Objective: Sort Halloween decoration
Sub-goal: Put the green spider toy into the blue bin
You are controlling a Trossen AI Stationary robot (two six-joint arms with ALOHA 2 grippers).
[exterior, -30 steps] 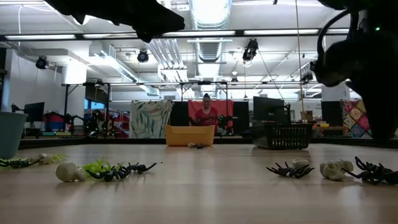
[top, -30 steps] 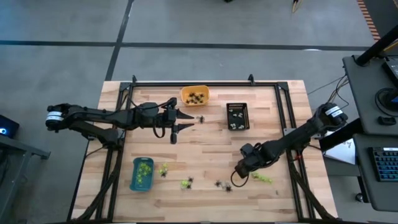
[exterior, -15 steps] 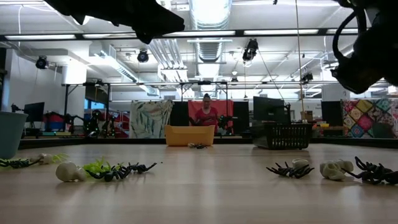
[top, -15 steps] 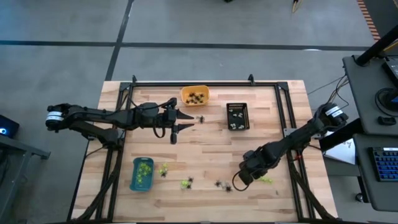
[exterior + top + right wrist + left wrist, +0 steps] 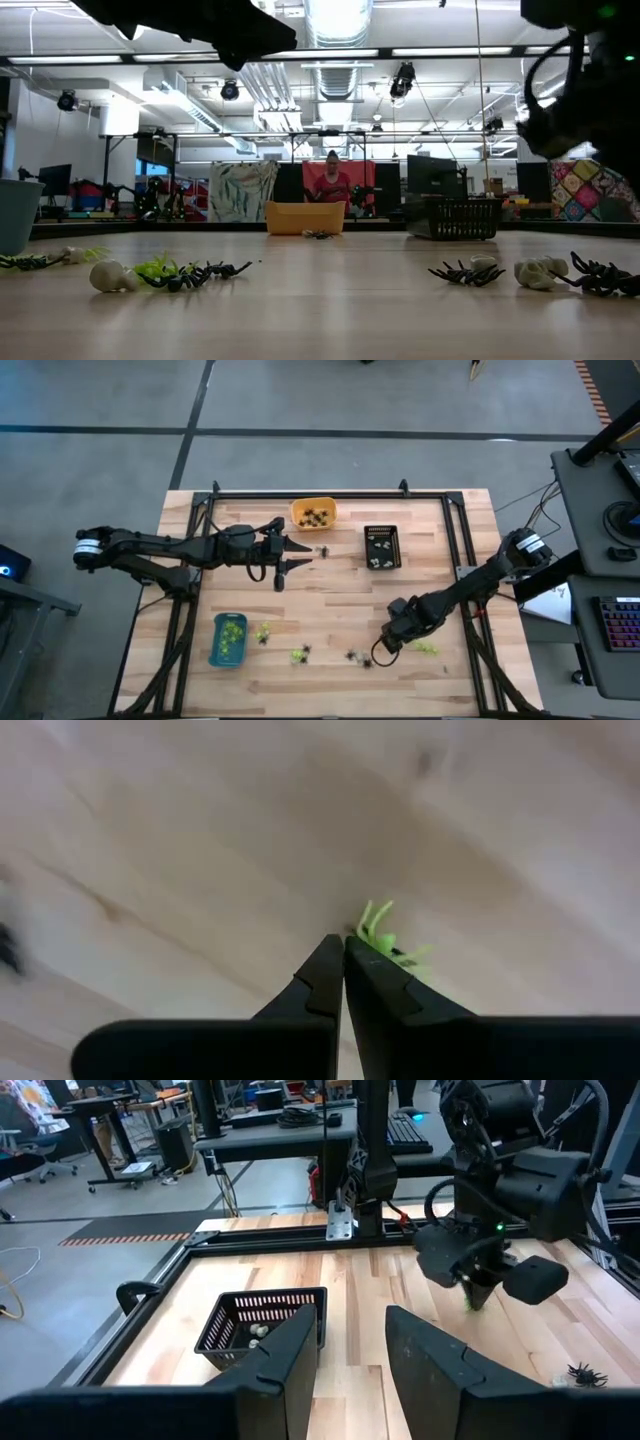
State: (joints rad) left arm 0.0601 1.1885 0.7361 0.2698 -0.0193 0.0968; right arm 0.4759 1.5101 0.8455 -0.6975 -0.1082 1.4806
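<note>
Lime-green spiky trinket point(image 5: 385, 942), prob. plastic

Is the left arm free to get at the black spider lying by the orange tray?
Probably yes. The left tool hangs part open, well above the level of the spider, with bare wood between them. The orange tray sits behind it, and the right tool, shut beside a green trinket, is far off.

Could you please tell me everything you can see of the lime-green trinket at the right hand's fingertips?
The lime-green trinket is a tiny piece that looks like plastic, with thin curved prongs like legs fanning out from a small body. It sits at the very tips of the right hand, whose fingers are shut beside it and hide part of it. Light wooden table lies behind it, near the table's front right; whether it touches the wood cannot be told.
</note>
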